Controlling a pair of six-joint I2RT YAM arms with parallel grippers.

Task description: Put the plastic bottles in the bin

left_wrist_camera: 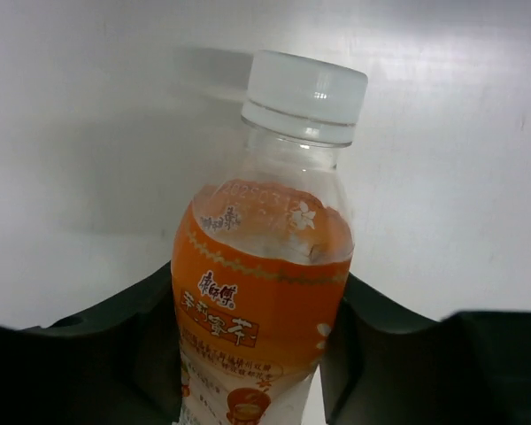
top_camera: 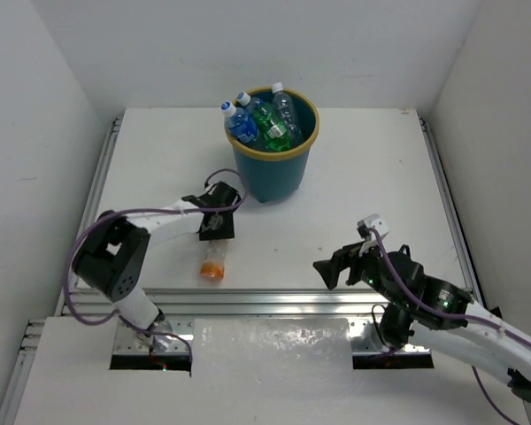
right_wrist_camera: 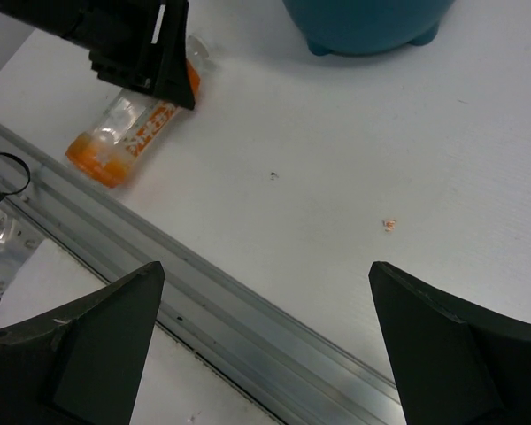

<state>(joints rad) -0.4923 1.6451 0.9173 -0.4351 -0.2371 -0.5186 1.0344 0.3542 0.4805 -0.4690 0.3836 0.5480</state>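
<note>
White table [top_camera: 380, 177]: near the round teal plastic bin [top_camera: 270, 173], left gripper [top_camera: 214, 235] clamps a clear orange-labelled bottle [top_camera: 212, 266]; right gripper [right_wrist_camera: 264, 283] gapes wide.

My two arms are built alike, with chunky black joint housings joined by smooth white links. On the left arm [top_camera: 115, 257] a lavender cable [top_camera: 150, 212] runs loose from the big housing to the wrist and curls into a loop there. The left pincer [top_camera: 216, 228] is matte black. The right arm [top_camera: 425, 297] carries a small green light [top_camera: 442, 304] on its black housing and a white block [top_camera: 372, 223] at the wrist. It has the same lavender wiring. The right pincer [right_wrist_camera: 265, 270] has broad, black, wedge-shaped fingers [right_wrist_camera: 80, 354].
</note>
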